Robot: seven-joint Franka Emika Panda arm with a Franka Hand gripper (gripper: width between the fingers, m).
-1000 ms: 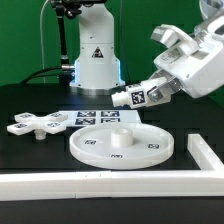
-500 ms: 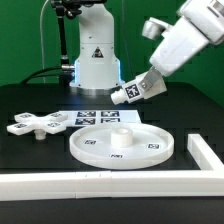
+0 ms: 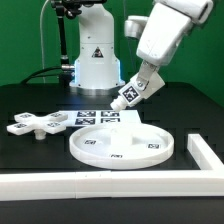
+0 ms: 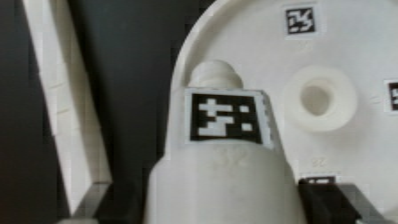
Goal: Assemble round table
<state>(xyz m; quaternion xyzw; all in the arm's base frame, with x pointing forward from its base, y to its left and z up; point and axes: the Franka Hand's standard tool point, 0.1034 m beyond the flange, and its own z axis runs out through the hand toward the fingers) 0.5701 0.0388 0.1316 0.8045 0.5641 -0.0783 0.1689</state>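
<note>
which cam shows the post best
The wrist view. The post fills the frame, with its tag and rounded tip clear against the disc behind it. The exterior view shows the post only small and tilted, gripped in the hand.

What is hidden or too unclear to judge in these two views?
1. Exactly how far the post is above the disc: too small in the exterior view; the wrist view looks along the post.
2. How the hand grips the post: hidden behind the post in the wrist view, blurred in the exterior view.
3. Part of the disc: cut off by the wrist view's edge.
4. Tag patterns on the cross: too small, exterior view.
</note>
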